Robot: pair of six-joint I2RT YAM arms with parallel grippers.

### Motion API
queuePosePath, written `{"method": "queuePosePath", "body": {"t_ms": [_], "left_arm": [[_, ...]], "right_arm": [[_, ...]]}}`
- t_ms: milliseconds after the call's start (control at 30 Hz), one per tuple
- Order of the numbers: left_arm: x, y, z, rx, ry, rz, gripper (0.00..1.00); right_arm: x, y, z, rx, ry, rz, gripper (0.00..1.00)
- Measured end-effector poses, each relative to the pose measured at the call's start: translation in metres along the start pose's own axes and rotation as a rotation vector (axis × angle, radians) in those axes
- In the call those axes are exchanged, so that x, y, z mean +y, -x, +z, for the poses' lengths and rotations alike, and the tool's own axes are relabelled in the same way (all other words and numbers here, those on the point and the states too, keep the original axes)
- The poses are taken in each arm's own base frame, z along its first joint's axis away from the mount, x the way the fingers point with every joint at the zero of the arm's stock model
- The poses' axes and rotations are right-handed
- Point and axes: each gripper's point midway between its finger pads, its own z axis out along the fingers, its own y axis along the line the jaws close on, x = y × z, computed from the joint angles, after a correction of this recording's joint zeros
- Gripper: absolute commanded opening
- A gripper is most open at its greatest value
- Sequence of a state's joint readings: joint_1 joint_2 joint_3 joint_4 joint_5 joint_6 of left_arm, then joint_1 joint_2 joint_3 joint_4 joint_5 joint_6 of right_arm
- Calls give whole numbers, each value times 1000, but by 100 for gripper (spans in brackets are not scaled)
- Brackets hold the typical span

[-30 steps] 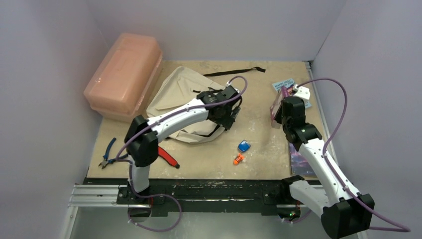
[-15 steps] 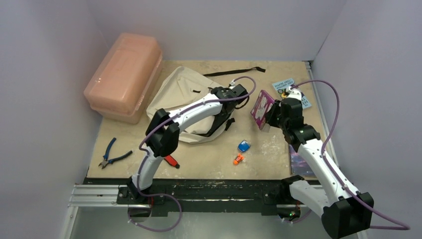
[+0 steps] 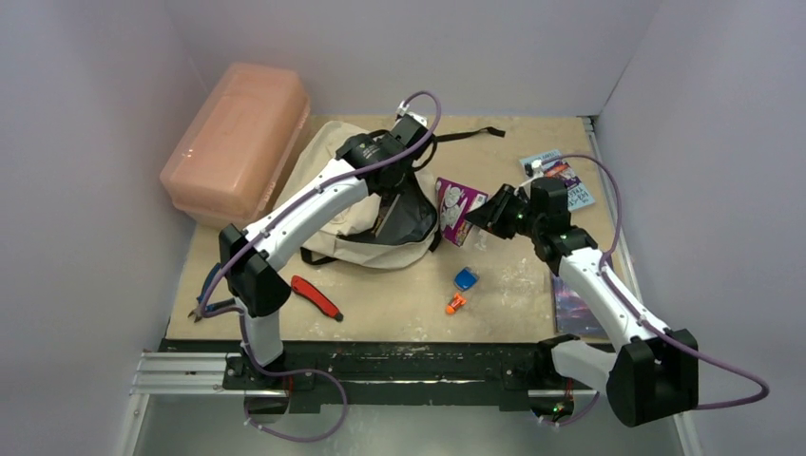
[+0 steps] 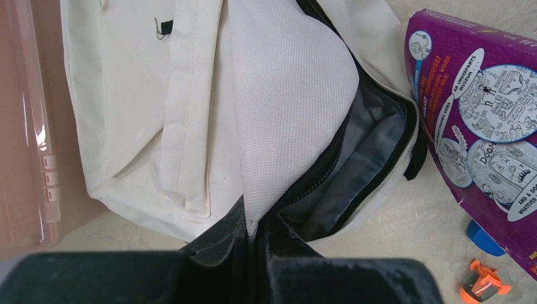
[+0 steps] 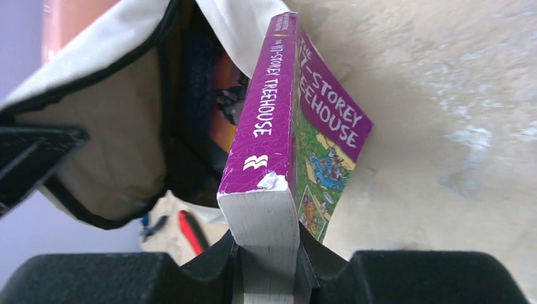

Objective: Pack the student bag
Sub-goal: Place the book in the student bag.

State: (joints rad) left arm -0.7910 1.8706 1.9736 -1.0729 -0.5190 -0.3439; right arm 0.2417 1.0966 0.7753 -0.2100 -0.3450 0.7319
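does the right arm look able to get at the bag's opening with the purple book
Probably yes: the left gripper pinches up the flap of the student bag, its mouth gapes toward the purple book in the right gripper, and nothing lies between.

What you can't really make out in this one

Inside the student bag (image 5: 107,145) there's some orange-and-blue thing (image 5: 221,95), too dark to tell what. From above, the left gripper (image 4: 254,231) has its fingers (image 4: 215,244) hidden behind its own wrist. The blue-handled pliers (image 3: 207,285) are half behind that arm, and a flat shiny thing (image 3: 573,309) sits partly under the right arm. The left wrist view chops off the purple book (image 4: 481,120) and pink box (image 4: 22,126) at its edges.
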Motion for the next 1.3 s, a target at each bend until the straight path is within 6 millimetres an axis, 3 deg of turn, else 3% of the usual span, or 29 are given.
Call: {"method": "queuePosePath", "body": {"t_ms": [200, 300, 500, 633, 767, 1000, 1300], "left_arm": [[9, -3, -2, 14, 10, 33, 0], [11, -3, -1, 18, 11, 39, 0], [9, -4, 2, 33, -25, 36, 0], [6, -6, 6, 45, -46, 35, 0], [2, -7, 7, 52, -65, 40, 0], [-9, -9, 8, 62, -127, 33, 0], [-34, -20, 6, 106, -265, 7, 0]], "right_arm": [[4, 1, 12, 33, 32, 89, 0], [5, 11, 4, 15, -17, 38, 0], [38, 39, -17, -38, 58, -153, 0], [45, 24, -17, 25, 131, -177, 0], [51, -1, -13, 108, 226, -94, 0], [39, -32, 18, 202, 319, 195, 0], [45, -11, 62, 180, 439, 477, 0]]}}
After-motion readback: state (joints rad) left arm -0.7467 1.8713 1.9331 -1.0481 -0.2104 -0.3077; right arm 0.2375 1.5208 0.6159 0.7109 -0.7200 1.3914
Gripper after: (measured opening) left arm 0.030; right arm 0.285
